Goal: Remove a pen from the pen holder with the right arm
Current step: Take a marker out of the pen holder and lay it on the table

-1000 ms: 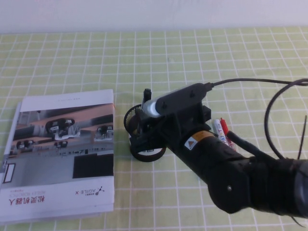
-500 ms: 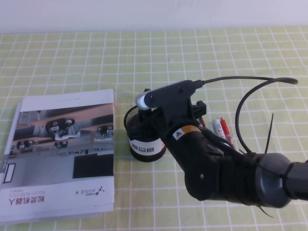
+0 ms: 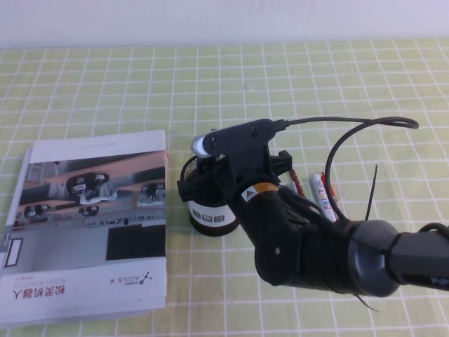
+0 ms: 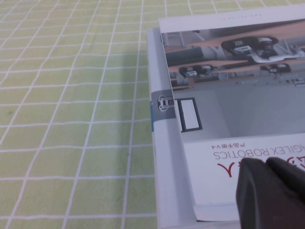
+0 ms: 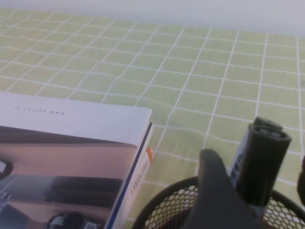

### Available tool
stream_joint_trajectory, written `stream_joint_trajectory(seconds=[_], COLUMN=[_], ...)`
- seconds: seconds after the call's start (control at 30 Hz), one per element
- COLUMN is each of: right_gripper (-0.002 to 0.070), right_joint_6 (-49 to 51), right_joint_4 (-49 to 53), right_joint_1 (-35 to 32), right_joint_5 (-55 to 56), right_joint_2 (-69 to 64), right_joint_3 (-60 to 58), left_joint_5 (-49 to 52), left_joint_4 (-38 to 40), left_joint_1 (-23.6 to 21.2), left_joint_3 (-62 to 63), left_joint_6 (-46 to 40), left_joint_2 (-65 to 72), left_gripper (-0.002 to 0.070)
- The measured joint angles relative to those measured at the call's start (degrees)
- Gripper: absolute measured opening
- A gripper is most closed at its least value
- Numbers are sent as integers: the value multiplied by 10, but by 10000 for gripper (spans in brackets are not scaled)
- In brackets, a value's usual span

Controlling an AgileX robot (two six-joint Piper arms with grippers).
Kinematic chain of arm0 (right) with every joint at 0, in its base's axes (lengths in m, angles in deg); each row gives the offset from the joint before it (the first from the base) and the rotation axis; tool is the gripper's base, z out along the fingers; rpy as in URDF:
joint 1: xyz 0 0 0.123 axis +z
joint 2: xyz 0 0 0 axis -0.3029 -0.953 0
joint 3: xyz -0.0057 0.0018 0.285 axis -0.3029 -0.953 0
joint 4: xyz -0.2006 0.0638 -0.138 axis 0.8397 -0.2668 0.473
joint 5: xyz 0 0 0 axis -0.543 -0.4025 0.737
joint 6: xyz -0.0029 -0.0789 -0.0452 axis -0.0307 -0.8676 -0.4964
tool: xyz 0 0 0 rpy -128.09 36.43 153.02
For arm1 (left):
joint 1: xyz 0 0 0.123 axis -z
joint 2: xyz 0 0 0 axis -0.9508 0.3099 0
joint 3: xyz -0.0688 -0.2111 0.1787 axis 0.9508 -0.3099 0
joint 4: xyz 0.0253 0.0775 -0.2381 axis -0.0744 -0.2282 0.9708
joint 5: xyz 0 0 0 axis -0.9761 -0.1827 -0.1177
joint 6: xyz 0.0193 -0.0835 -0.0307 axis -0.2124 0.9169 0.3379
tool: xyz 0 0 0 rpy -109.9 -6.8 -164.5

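Well, the right gripper (image 5: 256,181) hangs directly over the holder (image 3: 210,214), a black mesh cup standing upright on the checked cloth (image 3: 105,84), just beside the book (image 3: 91,225). Its jaws stand wide and hold nothing. From the right wrist view one finger (image 5: 209,191) dips inside the mesh rim on one side of the pen (image 5: 259,167), and a sliver of the other shows at the far side, so the pen sits in the gap between them, closer to the first finger.

The pen is dark and stands in the holder almost upright, leaning a little, its capped end poking above the rim. Its long axis runs up and down, so I judge the jaws need only close across it and then lift straight along that line to clear the mesh.

Two or three loose pens (image 3: 324,193) lie flat on the cloth on the far side of the holder from the book, partly hidden by the arm.

The left gripper (image 4: 269,191) hovers in front of the book, fingers together and empty, well apart from the holder. The right arm is plainly the nearer one.
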State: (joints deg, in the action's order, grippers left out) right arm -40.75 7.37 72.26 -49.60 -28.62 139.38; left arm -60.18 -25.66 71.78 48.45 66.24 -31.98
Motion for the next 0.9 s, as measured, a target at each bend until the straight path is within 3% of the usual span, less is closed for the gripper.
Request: stream_joint_trajectory(seconds=[0.2,0.63,0.9], right_gripper=[227,172,102], right_joint_6=[0,-1,-1], right_joint_4=[-1,-3,-3], right_joint_1=[0,0,0], right_joint_5=[0,-6,-9], right_joint_2=[0,0,0], right_joint_3=[0,0,0], left_joint_5=[0,0,0], left_joint_4=[0,0,0], left_joint_1=[0,0,0], left_joint_3=[0,0,0], left_joint_6=[0,0,0], left_joint_2=[0,0,0], left_gripper=[-6,-6,-6])
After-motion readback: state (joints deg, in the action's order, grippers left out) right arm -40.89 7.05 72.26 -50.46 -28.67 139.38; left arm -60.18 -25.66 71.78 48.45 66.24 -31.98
